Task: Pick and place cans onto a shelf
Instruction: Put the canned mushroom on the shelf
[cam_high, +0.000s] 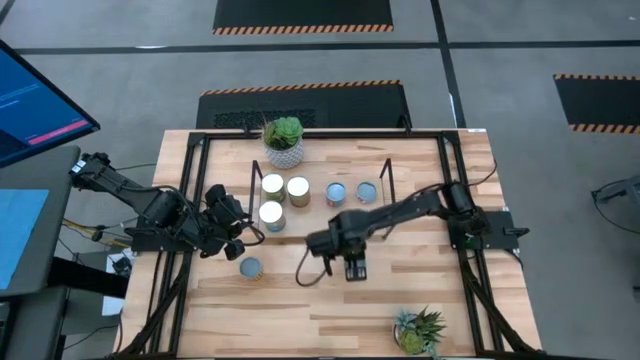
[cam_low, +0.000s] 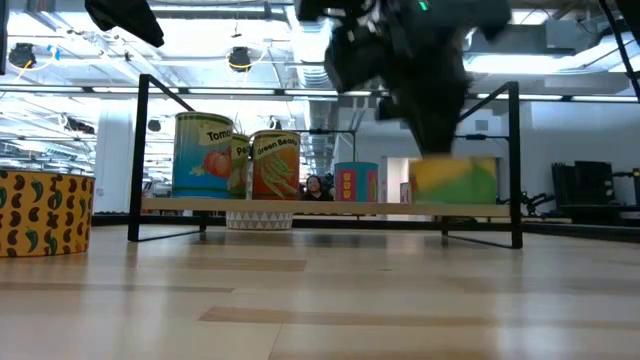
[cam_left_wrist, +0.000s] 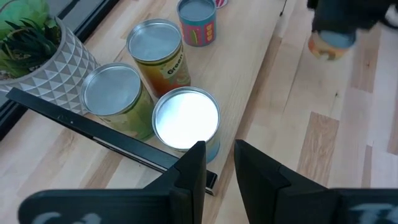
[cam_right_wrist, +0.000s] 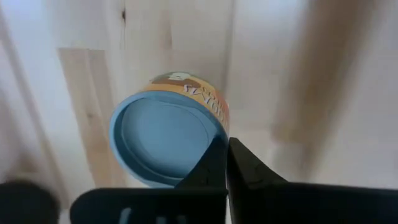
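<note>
the right gripper hangs over the table in front of the shelf, its fingers drawn narrow beside an orange-labelled can; whether they touch it, i cannot tell. only the high and low views show a lone can near the left gripper, fingers narrowly parted.

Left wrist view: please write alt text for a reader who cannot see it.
The left gripper, fingers slightly parted and holding nothing, hovers by three cans clustered on the shelf beside a potted succulent. A fourth can stands farther along.
</note>
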